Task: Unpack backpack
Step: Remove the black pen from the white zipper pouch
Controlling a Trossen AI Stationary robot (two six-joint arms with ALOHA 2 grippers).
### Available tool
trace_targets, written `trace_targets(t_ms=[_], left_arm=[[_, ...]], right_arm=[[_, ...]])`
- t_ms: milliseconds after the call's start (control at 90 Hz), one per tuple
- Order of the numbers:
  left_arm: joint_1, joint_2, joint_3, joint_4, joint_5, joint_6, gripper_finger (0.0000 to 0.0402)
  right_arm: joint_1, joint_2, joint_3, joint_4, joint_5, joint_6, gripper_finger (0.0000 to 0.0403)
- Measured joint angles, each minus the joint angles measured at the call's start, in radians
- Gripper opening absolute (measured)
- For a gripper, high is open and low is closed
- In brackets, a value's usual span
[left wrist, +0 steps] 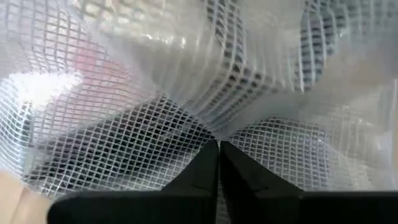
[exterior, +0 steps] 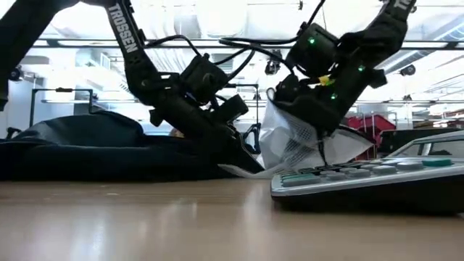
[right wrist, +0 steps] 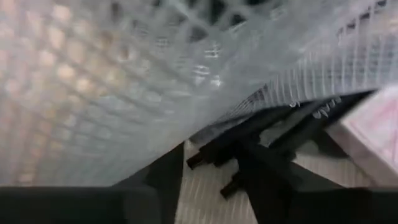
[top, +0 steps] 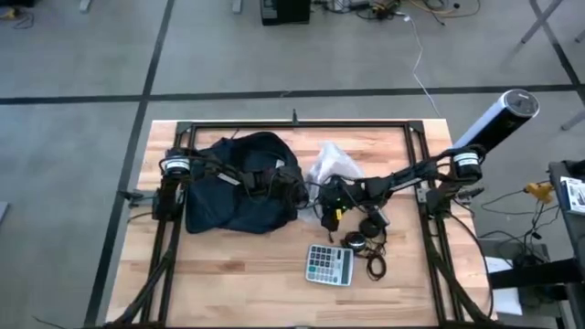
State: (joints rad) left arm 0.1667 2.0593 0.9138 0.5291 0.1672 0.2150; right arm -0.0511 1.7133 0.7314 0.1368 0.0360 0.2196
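The dark navy backpack (top: 239,187) lies slumped on the table's left half (exterior: 87,145). A silvery-grey mesh pouch (top: 331,163) stands crumpled just to its right (exterior: 290,145), its lower edge on the table. My left gripper (top: 306,194) reaches over the backpack and is shut on the pouch (left wrist: 186,74). My right gripper (top: 331,212) comes in from the right at the pouch's near side. Its fingers stand apart (right wrist: 211,186) under the mesh (right wrist: 124,81). My left gripper pinches a gathered fold of the pouch's mesh (left wrist: 217,138) between its two fingertips. The mesh puckers into creases that run toward the pinch. The fingers slant down from the table's left side (exterior: 243,156), and the pouch's low edge (exterior: 235,171) rests on the table. My right gripper: the mesh hangs over its open fingers, and whether they touch it cannot be told.
A grey calculator (top: 329,265) lies near the front (exterior: 362,181), right of centre. Black headphones with cables (top: 366,242) lie beside it, close under my right arm. Bare wood shows at the front left (top: 228,274).
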Motion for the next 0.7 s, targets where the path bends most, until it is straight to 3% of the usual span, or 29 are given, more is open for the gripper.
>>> trace_targets(t_ms=[122,211,300,456,700], left_arm=[[-0.001,0.004,0.0,0.002,0.001,0.001,0.0006],[-0.002,0.005,0.0,0.012,-0.001,0.002,0.0006],[-0.002,0.005,0.001,0.014,-0.001,0.004,0.0006],[-0.003,0.005,0.001,0.014,0.005,0.006,0.0006],[-0.004,-0.01,0.001,-0.016,0.007,0.008,0.0006]], right_arm=[[-0.021,0.019,0.018,-0.016,-0.003,-0.022,0.0171],[-0.047,0.021,0.021,-0.051,-0.003,-0.001,0.0168],[-0.07,0.02,0.021,-0.08,-0.004,0.001,0.0131],[-0.096,0.02,0.02,-0.094,-0.061,0.009,0.0019],[-0.097,-0.063,0.017,-0.226,-0.039,0.019,0.0003]])
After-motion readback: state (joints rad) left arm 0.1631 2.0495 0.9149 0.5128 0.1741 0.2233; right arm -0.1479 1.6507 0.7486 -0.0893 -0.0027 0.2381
